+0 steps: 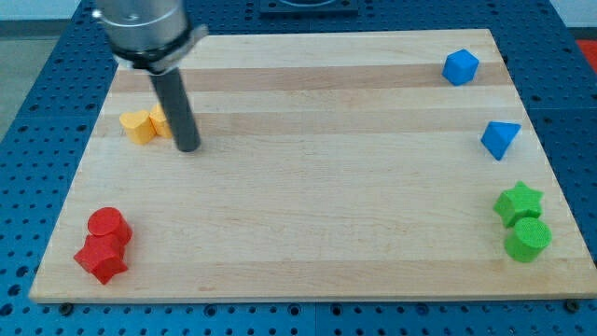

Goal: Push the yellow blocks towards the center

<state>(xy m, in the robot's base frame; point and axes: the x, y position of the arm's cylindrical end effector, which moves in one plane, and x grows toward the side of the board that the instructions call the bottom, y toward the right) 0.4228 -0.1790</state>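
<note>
Two yellow blocks sit near the view's upper left of the wooden board (308, 168). One is a yellow heart-like block (137, 126). The other yellow block (160, 119) is partly hidden behind my rod, so its shape is unclear. My tip (188, 147) rests on the board just right of and slightly below the yellow blocks, close to or touching the hidden one.
A red cylinder (108, 224) and a red star (101, 259) sit at the lower left. A blue block (460, 67) and a blue triangle (500, 139) are at the right. A green star (518, 202) and a green cylinder (527, 240) are at the lower right.
</note>
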